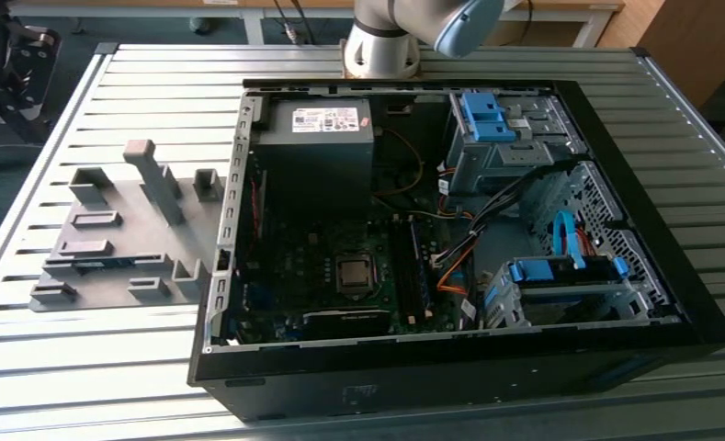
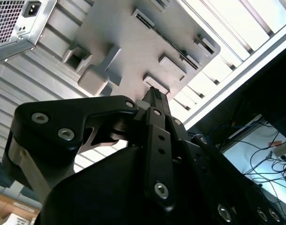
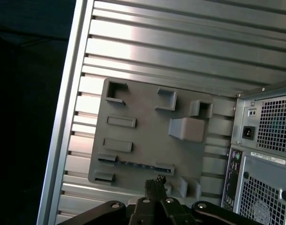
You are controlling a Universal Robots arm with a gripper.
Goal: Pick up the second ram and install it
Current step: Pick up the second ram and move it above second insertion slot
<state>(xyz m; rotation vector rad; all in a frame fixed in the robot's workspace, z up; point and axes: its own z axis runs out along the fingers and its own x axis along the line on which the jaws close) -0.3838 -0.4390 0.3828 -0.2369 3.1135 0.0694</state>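
Black end effector [image 3: 154, 183], clenched empty, hangs high above the table, well away from the thin green-blue ram stick [image 3: 137, 164] seated lengthwise along the grey holder plate's [image 3: 147, 108] near edge.

The table [image 1: 656, 119] was bare ribbed metal, its slats smooth with a satin sheen that flared white where the light struck. The holder tray [image 1: 141, 246] on it looked like matt grey plastic, dull and even. The computer case [image 1: 460, 377] had black painted metal walls with a matt finish. The power supply [image 3: 269, 136] showed unpainted grey sheet metal with a perforated grille. The drive latches [image 1: 485, 115] were smooth blue plastic. The gripper [image 2: 154, 93] was matt black, set with bright metal screws [image 2: 161, 190].
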